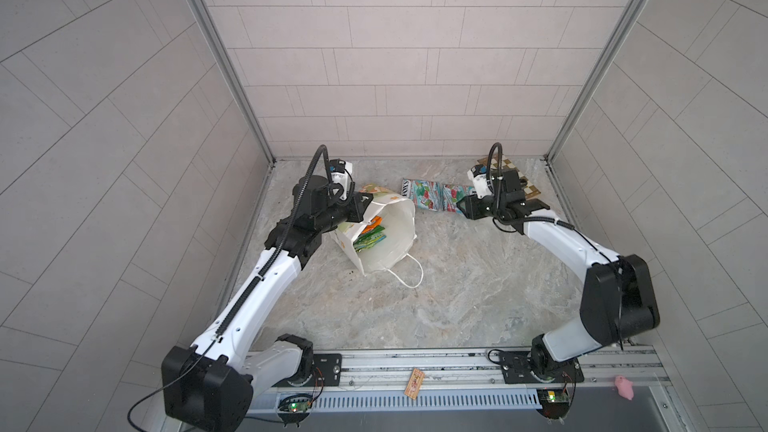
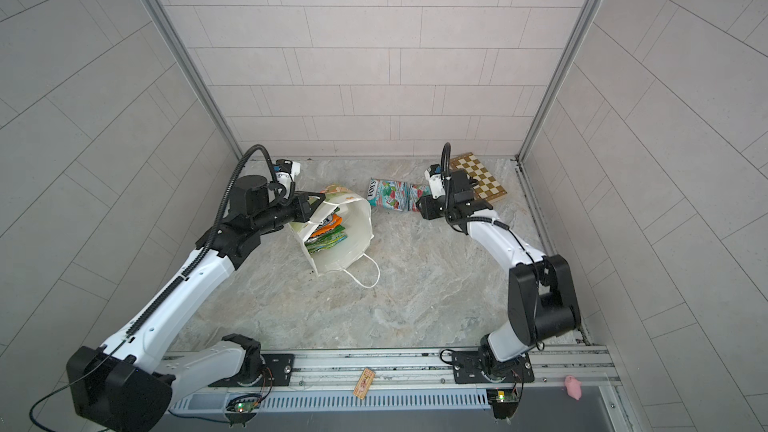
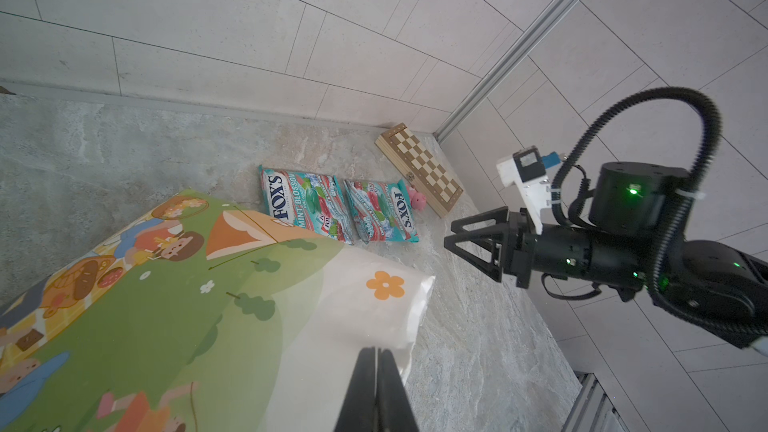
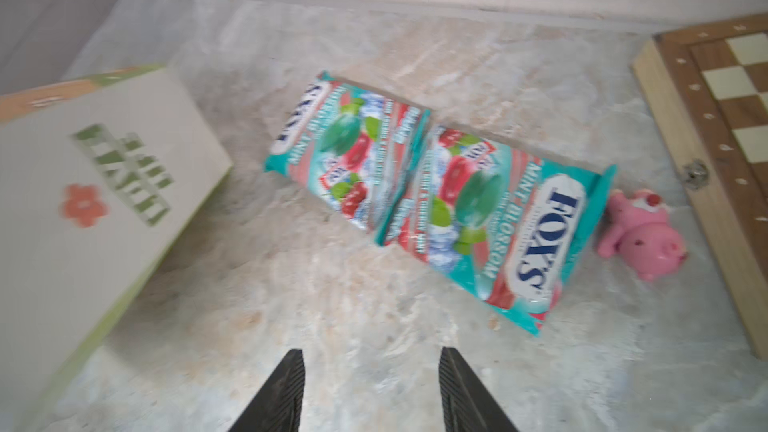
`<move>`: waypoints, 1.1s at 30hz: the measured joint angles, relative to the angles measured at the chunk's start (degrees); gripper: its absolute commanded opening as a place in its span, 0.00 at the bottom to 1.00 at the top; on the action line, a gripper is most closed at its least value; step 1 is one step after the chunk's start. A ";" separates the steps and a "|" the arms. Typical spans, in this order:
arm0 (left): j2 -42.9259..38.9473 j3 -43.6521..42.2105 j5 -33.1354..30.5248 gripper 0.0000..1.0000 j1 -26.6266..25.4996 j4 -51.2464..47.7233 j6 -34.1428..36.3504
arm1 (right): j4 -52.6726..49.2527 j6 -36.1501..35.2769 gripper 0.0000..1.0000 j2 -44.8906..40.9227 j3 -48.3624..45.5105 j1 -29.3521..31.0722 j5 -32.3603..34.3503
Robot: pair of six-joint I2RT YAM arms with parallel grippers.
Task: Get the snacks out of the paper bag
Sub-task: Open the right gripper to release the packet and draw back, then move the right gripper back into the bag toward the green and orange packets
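marble-patterned table [image 1: 457,284] with two arms.

surroundings: a folded wooden chessboard [image 2: 480,176] lies in the far right corner, partly covered in both top views by the right arm's wrist. a pink pig [image 4: 642,238] lies between the chessboard and the pig-side teal packet [image 4: 498,222], just beside that packet's end. a second pink pig [image 1: 624,386] and a small tan card [image 1: 413,384] rest on the front rail, well apart from the work.

paper bag [image 1: 399,238]: left of centre, tipped over on its side, mouth open toward the front. its floral side faces up and its cord handle [image 1: 409,276] droops toward the front. green-yellow and orange packets [image 1: 370,238] stand on edge inside, against the left wall. the left gripper [image 3: 376,363], fingers pressed together, pinches the far left corner of the rim, and its arm covers that part from above.

the bag-side teal packet [image 4: 349,151] and the pig-side one lie flat to the right of the bag, end to end and touching, long axes in one line roughly along the back wall, fox's logos at the outer ends.

right gripper [image 4: 372,351]: jaws apart, nothing between them, over bare table just in front of the pig-side packet.
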 measured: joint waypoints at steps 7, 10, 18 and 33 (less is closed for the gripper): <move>-0.02 -0.02 0.42 0.00 0.00 0.04 0.02 | 5.88 6.36 0.50 -10.10 -9.09 13.07 -0.13; -0.09 0.00 0.35 0.00 0.00 0.04 0.11 | 8.20 8.22 0.47 -11.74 -10.29 19.26 0.55; -0.13 0.00 0.02 0.00 0.00 0.07 0.11 | 16.50 11.91 0.43 -7.48 -10.05 27.32 -0.63; -0.13 -0.02 -3.32 0.00 0.00 0.20 -0.28 | 18.53 7.72 0.34 12.39 -0.42 25.09 3.32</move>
